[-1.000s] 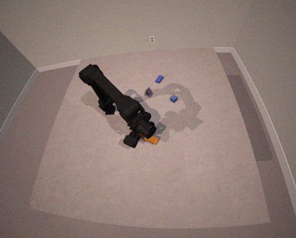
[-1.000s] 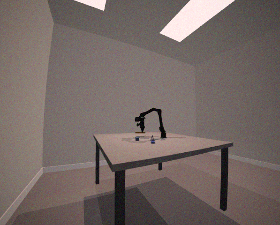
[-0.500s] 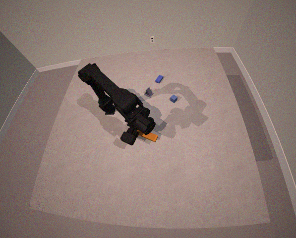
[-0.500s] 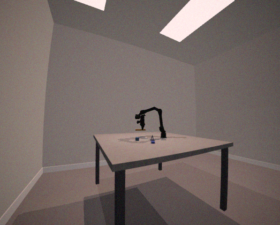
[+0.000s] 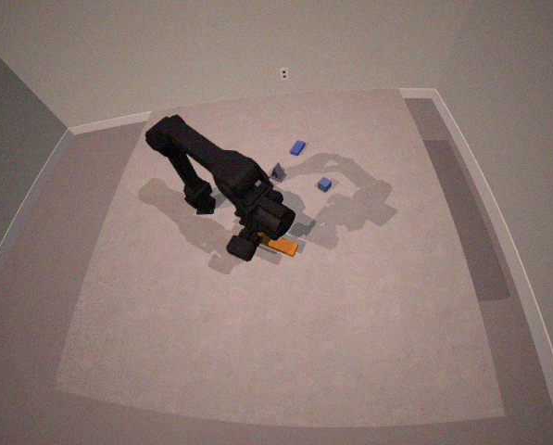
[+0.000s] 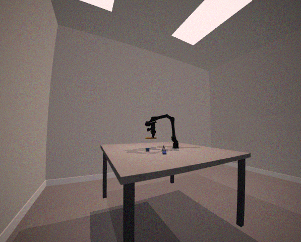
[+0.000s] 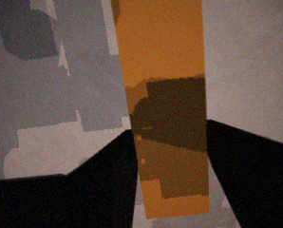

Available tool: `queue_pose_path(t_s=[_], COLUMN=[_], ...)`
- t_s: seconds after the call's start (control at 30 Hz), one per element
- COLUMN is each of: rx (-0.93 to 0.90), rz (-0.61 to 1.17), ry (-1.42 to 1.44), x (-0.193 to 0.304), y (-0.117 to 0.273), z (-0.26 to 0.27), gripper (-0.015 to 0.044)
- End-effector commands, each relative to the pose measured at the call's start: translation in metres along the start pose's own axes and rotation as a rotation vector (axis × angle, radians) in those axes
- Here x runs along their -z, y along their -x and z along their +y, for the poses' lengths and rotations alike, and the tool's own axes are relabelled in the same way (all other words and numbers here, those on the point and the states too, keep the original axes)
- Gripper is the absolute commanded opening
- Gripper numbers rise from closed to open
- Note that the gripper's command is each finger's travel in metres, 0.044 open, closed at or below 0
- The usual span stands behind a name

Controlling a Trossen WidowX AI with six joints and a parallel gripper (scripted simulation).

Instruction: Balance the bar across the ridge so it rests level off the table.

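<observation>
The orange bar [image 5: 282,246] [image 6: 148,137] [image 7: 162,43] is held in the air above the table [image 5: 291,335] [image 6: 145,164], and looks about level in the exterior view. My gripper [image 6: 153,137] [image 7: 168,133] is shut on it nearer one end, with a finger against each long side; the longer part sticks out beyond the fingers. In the top view the arm hides the fingertips. The ridge, a small grey wedge on a flat base [image 5: 278,172] [image 6: 163,148], stands upright on the table, apart from the bar, towards the back in the top view. Nothing rests on it.
A blue cube [image 5: 324,184] [image 6: 147,149] stands to the right of the ridge in the top view. A flat blue block [image 5: 297,147] [image 6: 164,153] lies behind the ridge there. The arm's base [image 5: 199,197] [image 6: 175,144] stands to the ridge's left in the top view.
</observation>
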State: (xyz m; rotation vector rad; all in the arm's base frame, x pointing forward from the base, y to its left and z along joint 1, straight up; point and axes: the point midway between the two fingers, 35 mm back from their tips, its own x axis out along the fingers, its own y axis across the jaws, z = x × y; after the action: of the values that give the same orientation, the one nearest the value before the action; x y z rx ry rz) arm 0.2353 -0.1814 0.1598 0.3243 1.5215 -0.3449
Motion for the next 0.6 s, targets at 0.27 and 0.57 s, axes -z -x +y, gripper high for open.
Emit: queue_pose_path(t_s=[0.27, 0.57], rx=[-0.006, -0.009], rz=[-0.003, -0.003], ry=[-0.019, -0.033], x=[-0.003, -0.001], y=[0.002, 0.003], z=[0.047, 0.083], gripper=[0.0000, 0.0000])
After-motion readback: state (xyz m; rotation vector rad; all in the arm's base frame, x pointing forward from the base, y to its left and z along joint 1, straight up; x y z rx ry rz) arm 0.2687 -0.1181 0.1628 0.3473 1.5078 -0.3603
